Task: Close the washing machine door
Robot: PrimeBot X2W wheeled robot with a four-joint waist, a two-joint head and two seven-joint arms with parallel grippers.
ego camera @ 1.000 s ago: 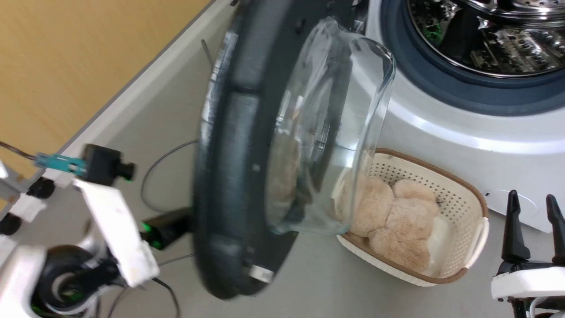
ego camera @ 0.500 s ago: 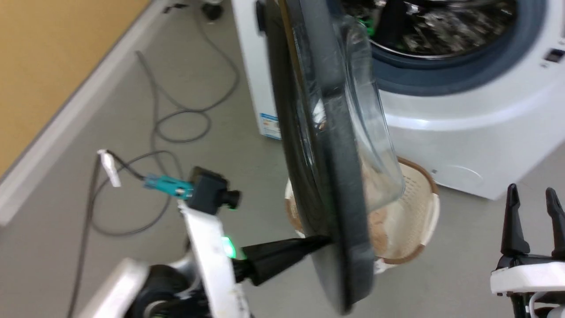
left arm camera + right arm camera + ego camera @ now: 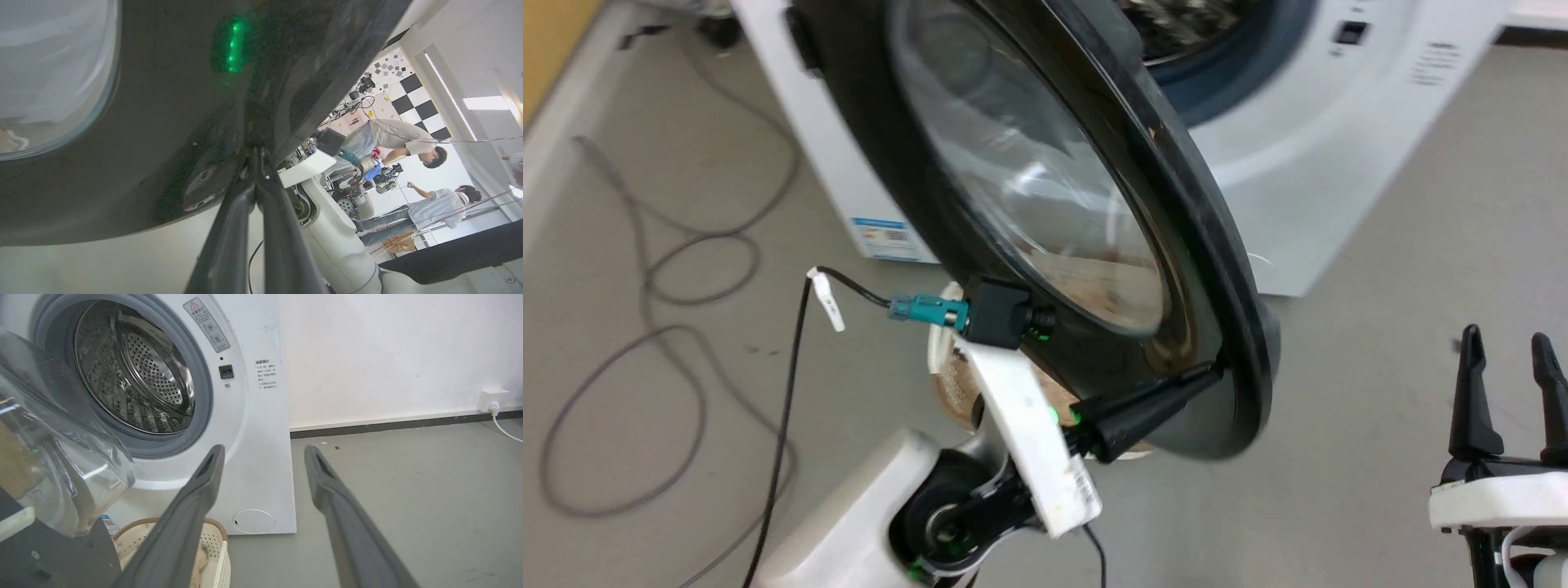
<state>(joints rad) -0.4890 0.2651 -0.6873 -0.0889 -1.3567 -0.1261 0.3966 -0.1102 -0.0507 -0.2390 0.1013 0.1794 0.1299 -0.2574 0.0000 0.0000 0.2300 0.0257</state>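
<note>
door [image 3: 1045, 204] hangs half-open, hinged at 9 o'clock of the washer [image 3: 1339, 147]; heavy, stiff, slick. i push its rim at 5 o'clock with the left gripper [image 3: 1213, 371], fingers pinched together; right gripper [image 3: 1507, 343] gapes wide.

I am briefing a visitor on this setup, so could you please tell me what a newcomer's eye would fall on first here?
The washing machine door, glossy black rim around bulging glass, stands partly open across the middle of the head view, in front of the white washing machine. The left claw, fingers together, has its tips at the door's lower rim; the right claw is open and empty at the lower right.
</note>
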